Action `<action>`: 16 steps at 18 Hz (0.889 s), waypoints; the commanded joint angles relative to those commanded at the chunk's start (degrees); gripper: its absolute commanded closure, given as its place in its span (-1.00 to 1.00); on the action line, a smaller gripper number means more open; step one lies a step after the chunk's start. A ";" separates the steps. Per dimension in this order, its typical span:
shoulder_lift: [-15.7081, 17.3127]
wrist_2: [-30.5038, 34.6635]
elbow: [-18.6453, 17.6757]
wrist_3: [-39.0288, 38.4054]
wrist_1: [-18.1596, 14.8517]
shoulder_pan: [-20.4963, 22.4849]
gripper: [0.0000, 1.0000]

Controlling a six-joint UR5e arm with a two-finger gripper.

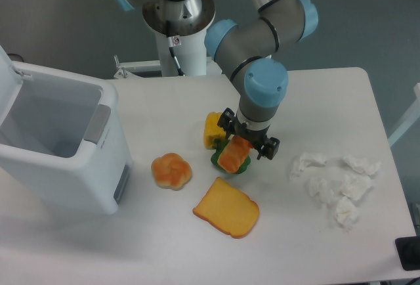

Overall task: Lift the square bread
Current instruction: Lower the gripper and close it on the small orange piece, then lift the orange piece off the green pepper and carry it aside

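The square bread (233,155) is a small orange-brown loaf, tilted, with its upper end under the fingers of my gripper (244,144). The gripper points down over it, and its jaws are wide open. The fingertips are mostly hidden by the gripper body and the loaf. The loaf's lower end sits over a green pepper (241,165); I cannot tell whether it touches it.
A yellow pepper (212,129) stands just left of the gripper. A round knotted bun (171,171) and a flat toast slice (227,208) lie in front. Crumpled white tissue (336,181) lies to the right. A large white bin (59,147) stands at the left.
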 joint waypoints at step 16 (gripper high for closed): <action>0.35 0.00 0.61 -0.79 0.00 -0.44 0.31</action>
